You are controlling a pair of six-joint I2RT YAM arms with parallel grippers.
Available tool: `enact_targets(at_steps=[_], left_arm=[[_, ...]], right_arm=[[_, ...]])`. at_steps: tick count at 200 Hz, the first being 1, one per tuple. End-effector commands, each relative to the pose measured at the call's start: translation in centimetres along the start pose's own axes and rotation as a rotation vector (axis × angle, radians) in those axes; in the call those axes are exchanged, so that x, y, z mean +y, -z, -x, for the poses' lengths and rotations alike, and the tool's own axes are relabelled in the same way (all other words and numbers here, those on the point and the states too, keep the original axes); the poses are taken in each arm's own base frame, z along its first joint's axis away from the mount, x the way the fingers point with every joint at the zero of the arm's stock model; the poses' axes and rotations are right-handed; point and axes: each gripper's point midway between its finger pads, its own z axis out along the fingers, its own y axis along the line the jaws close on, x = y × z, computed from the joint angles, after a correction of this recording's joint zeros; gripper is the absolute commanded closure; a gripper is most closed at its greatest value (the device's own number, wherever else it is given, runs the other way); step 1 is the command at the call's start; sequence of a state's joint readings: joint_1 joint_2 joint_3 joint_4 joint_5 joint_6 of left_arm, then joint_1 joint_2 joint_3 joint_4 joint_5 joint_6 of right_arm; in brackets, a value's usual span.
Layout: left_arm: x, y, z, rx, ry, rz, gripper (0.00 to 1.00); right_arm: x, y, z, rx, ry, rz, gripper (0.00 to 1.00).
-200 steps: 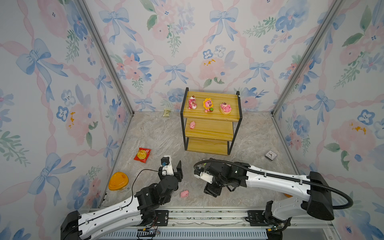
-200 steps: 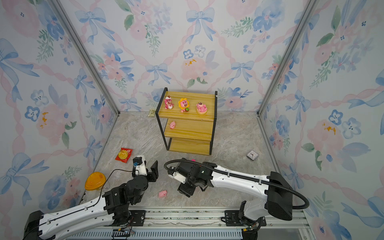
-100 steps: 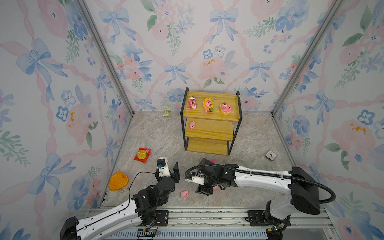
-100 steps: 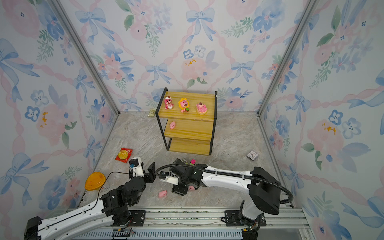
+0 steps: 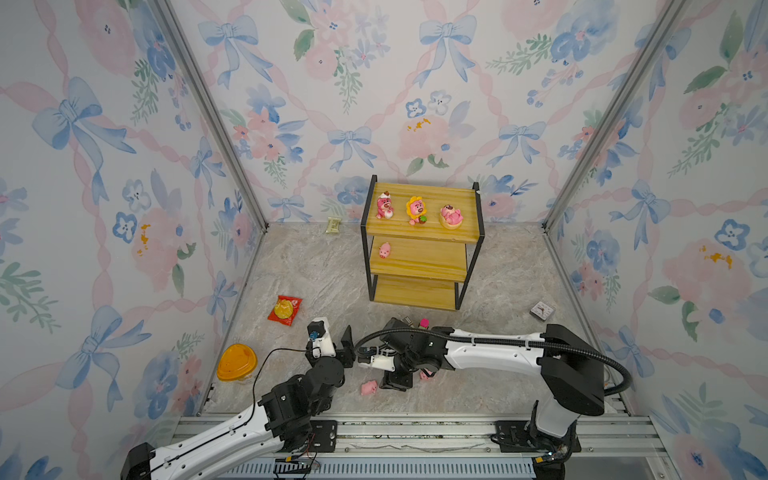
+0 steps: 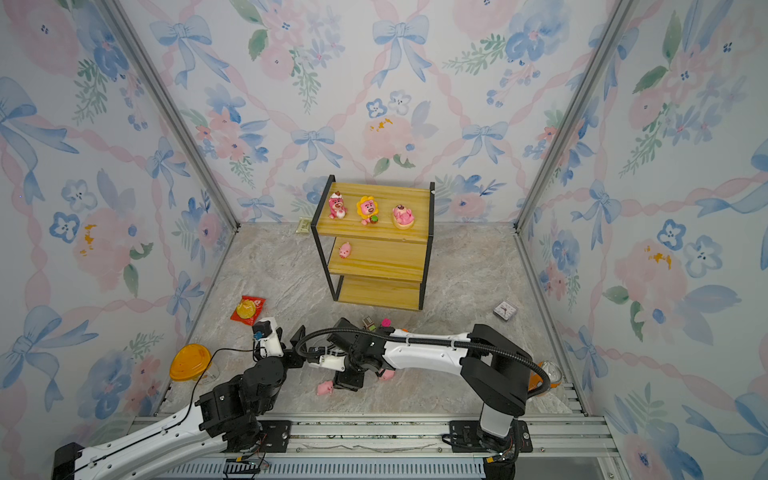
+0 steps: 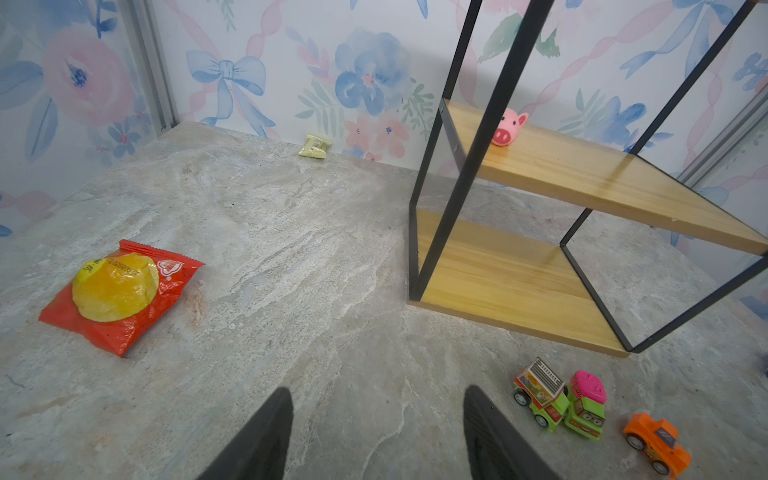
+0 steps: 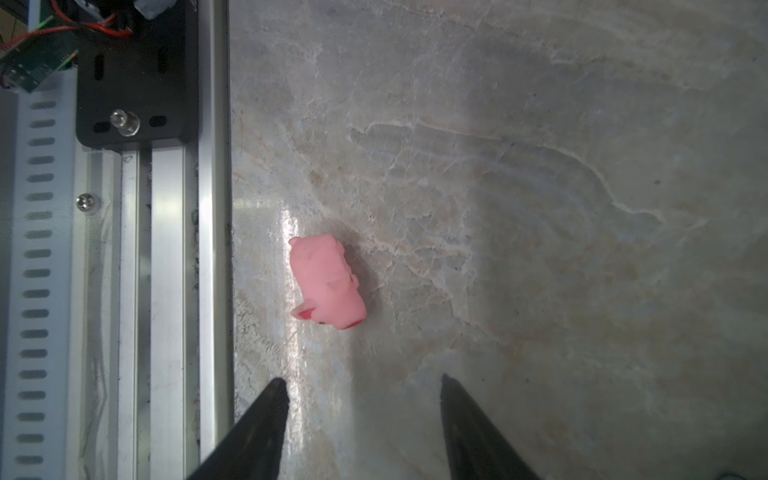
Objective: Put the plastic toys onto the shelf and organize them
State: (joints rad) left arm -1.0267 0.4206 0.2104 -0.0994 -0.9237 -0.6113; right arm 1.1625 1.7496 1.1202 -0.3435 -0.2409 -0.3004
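The right gripper (image 8: 361, 380), released and empty, hangs low with a pig (image 5: 368, 387) just ahead of it, seemingly lining up to grasp it. The left gripper (image 7: 376, 390) hovers aside, released too.

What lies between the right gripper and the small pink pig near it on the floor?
Nothing. In the right wrist view, only bare marble floor separates the right gripper, whose jaws are open, from the pink pig.
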Motion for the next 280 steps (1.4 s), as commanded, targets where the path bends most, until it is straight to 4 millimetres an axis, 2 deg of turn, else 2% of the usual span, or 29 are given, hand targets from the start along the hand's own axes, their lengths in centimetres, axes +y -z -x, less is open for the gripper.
enact_targets(at_steps=[1, 84, 181, 219, 280], left_arm=[[0.7, -0.1, -0.4, 0.002, -0.011, 0.028, 0.34], [1.3, -0.2, -1.2, 0.005, 0.013, 0.044, 0.34], [2.3, -0.2, -1.6, 0.003, 0.019, 0.075, 0.34], [2.3, -0.2, -1.5, 0.002, 0.022, 0.077, 0.34], [2.3, -0.3, -1.8, 0.011, 0.019, 0.077, 0.34]], right_arm=[[0.9, -0.4, 1.8, -0.045, 0.047, 0.051, 0.39], [2.4, -1.8, 2.3, -0.085, 0.039, 0.155, 0.42], [1.7, -3.9, 2.8, -0.121, 0.014, 0.164, 0.44], [1.1, -4.1, 2.5, -0.121, -0.017, 0.168, 0.51], [0.6, -4.1, 0.9, -0.061, -0.119, 0.187, 0.63]])
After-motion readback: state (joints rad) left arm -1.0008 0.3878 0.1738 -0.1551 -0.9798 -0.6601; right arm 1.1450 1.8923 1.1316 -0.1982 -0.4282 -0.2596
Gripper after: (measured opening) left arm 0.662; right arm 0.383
